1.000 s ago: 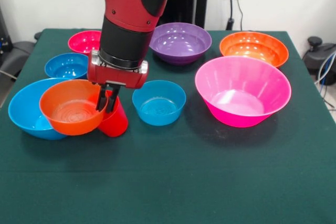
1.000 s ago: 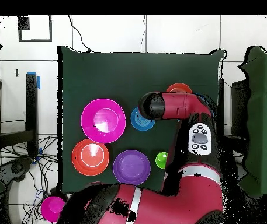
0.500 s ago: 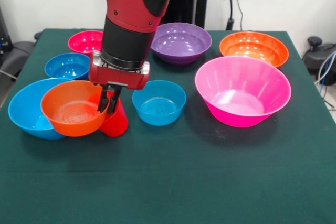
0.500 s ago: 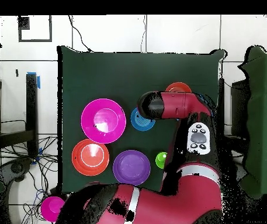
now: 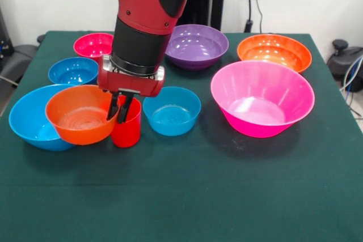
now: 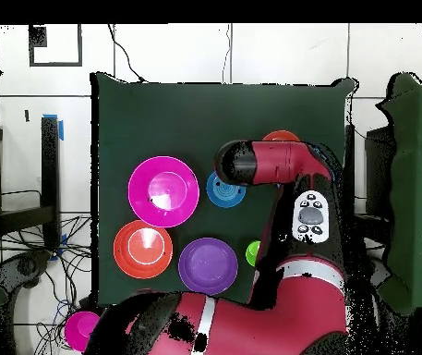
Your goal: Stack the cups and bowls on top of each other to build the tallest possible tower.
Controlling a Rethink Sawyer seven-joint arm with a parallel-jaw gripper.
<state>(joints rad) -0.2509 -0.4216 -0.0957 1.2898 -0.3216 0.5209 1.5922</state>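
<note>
The gripper (image 5: pixel 122 109) clamps the rim of the red cup (image 5: pixel 127 130), which stands upright on the table (image 5: pixel 227 196). An orange bowl (image 5: pixel 79 115) touches the cup, overlapping the large blue bowl (image 5: pixel 25 118).

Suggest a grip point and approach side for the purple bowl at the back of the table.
Take the purple bowl by its rim, coming straight down with one finger inside the wall and one outside. It sits upright and open, and is probably too wide to span. The rim section facing the small blue bowl looks freest; the gripper is already on that side.
</note>
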